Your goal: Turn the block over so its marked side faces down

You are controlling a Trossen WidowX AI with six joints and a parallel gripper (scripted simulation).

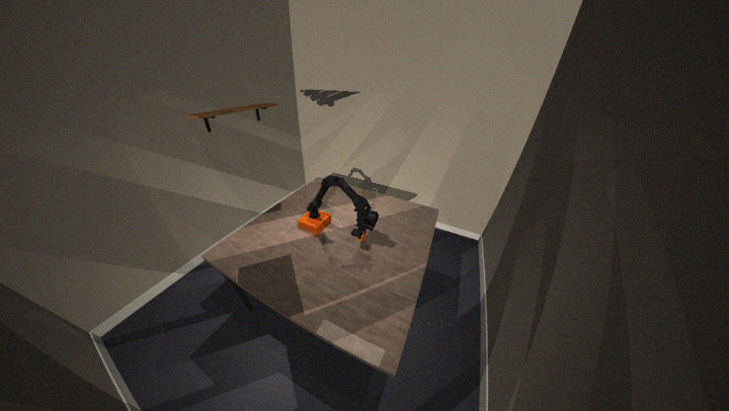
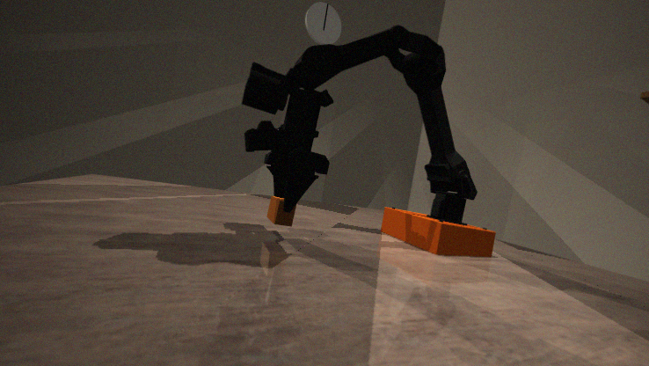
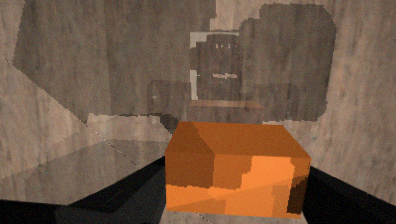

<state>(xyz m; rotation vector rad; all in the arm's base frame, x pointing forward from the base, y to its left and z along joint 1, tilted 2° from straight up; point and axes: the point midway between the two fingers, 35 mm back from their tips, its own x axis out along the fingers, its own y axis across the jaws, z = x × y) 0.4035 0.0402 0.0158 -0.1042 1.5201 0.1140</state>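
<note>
Plain grey-brown walls [image 1: 434, 76] [image 2: 136, 68] rise around the scene, and we see a dark blue floor [image 1: 245, 368] below. A broad rectangular table with a brown wood-grain top [image 1: 357, 286] [image 2: 181, 313] [image 3: 360, 100] stands between them, streaked with light and shadow. We find a black jointed robot arm [image 1: 348, 191] [image 2: 372, 49] arched over it, its far end reaching down towards the surface. A long brown wooden shelf on dark brackets [image 1: 232, 111] hangs on a wall, at 11 o'clock from the arm's foot in our top view. A round pale wall clock with a dark hand [image 2: 316, 25] shows at 12 o'clock above the block in our exterior view. A squat, bright orange box-shaped base [image 1: 313, 224] [image 2: 468, 240] carries the arm, at between 9 and 10 o'clock from the block as we look from the top. The black two-fingered gripper [image 1: 361, 234] [image 2: 288, 204] [image 3: 231, 167] points down, its jaws closed on the block, one finger at each side in our wrist view. Smallest of all, the orange rectangular block [image 1: 363, 236] [image 2: 280, 212] [image 3: 237, 182] hangs just above the table, apart from its surface, its reflection visible below. We cannot tell which face is the marked one.
</note>
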